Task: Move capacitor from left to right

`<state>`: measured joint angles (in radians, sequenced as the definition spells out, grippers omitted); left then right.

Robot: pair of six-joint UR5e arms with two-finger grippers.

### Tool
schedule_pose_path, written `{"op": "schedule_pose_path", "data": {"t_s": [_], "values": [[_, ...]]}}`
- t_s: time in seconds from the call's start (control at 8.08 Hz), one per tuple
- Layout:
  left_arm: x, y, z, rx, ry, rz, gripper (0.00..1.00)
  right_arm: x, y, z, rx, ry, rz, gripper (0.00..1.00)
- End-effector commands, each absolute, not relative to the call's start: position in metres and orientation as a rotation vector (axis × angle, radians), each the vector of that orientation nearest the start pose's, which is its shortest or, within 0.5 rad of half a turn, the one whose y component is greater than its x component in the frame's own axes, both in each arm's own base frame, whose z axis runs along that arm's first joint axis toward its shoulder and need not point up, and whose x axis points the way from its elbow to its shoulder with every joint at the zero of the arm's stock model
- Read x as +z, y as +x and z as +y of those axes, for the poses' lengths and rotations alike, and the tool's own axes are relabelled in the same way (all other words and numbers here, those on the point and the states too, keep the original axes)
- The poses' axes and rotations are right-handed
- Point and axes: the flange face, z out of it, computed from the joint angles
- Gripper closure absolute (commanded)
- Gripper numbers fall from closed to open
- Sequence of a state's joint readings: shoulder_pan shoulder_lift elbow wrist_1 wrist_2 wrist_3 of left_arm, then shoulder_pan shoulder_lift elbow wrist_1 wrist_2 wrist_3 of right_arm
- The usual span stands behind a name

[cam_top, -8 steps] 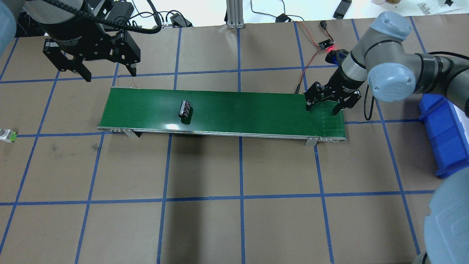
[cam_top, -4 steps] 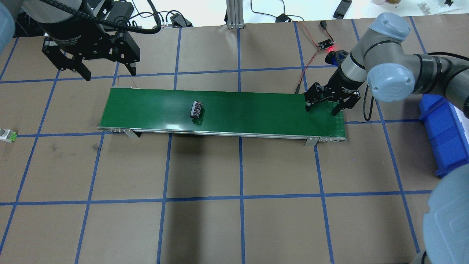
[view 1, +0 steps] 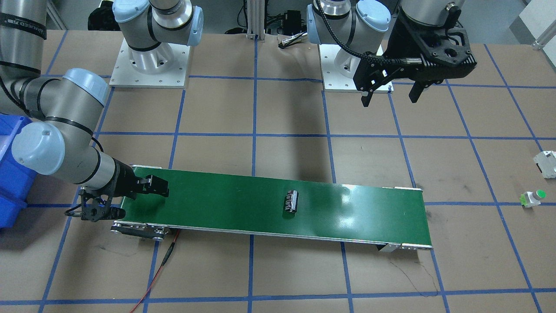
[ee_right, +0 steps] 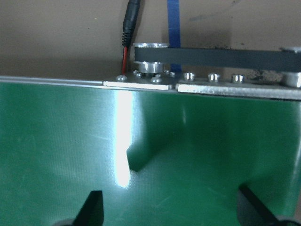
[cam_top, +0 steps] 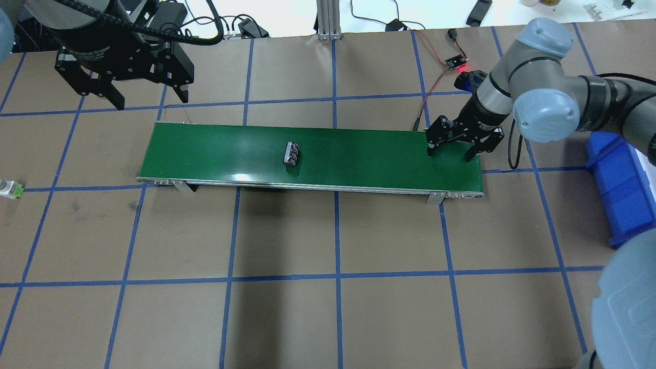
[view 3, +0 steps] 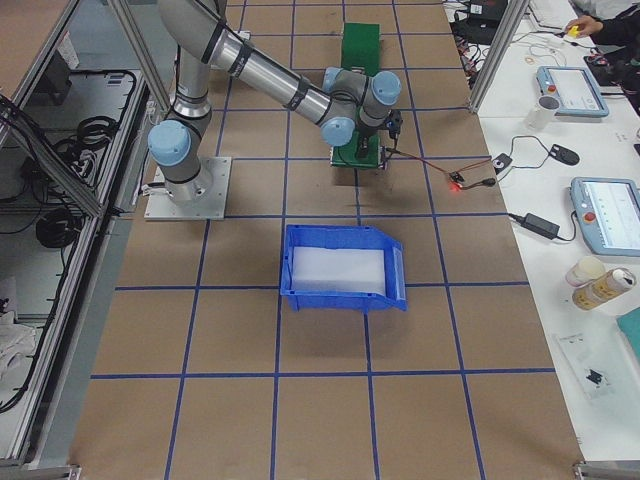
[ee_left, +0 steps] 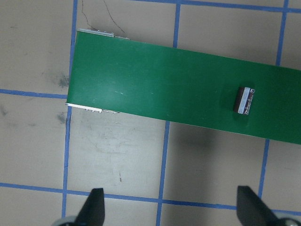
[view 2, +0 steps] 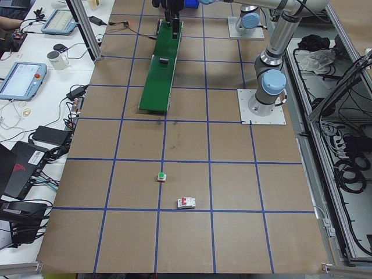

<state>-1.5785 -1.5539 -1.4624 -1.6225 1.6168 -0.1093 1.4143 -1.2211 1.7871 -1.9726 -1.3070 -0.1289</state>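
Observation:
The capacitor (cam_top: pixel 292 154), a small dark cylinder with pale stripes, lies on the green belt (cam_top: pixel 359 154) near its middle. It also shows in the front-facing view (view 1: pixel 291 201) and the left wrist view (ee_left: pixel 245 100). My left gripper (cam_top: pixel 146 95) is open and empty, held high beyond the belt's left end; it also shows in the front-facing view (view 1: pixel 388 93). My right gripper (cam_top: pixel 449 152) is open and empty, low over the belt's right end, with its fingertips just above the belt (ee_right: pixel 188 155).
A blue bin (cam_top: pixel 622 184) stands right of the belt. A white button with a green cap (view 1: pixel 532 198) and a white boxy block (view 1: pixel 547 164) lie on the table off the belt's left end. A red-lit sensor board (cam_top: pixel 456 62) with wires sits behind the belt's right end.
The capacitor has travelled along the belt toward the right. My left gripper has barely moved. The right gripper has stayed put.

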Motion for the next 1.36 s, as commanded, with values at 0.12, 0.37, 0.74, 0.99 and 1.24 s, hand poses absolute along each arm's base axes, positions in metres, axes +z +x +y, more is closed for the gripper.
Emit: {"op": "schedule_pose_path", "data": {"t_s": [0.12, 0.37, 0.74, 0.99, 1.24], "values": [[0.5415, -0.1325, -0.4897, -0.123, -0.155, 3.094, 0.0, 0.2394, 0.0702, -0.5774, 0.181, 0.071, 2.851, 0.0], [0.5459, -0.1325, -0.4874, -0.144, -0.155, 3.094, 0.0, 0.2394, 0.0702, -0.5774, 0.181, 0.071, 2.851, 0.0], [0.5445, -0.1323, -0.4891, -0.149, -0.155, 3.092, 0.0, 0.2403, 0.0703, -0.5773, 0.178, 0.073, 2.85, 0.0], [0.5445, -0.1323, -0.4891, -0.149, -0.155, 3.092, 0.0, 0.2396, 0.0701, -0.5776, 0.178, 0.071, 2.852, 0.0], [0.5468, -0.1323, -0.4886, -0.165, -0.156, 3.092, 0.0, 0.2388, 0.0701, -0.5779, 0.178, 0.071, 2.852, 0.0]]}}
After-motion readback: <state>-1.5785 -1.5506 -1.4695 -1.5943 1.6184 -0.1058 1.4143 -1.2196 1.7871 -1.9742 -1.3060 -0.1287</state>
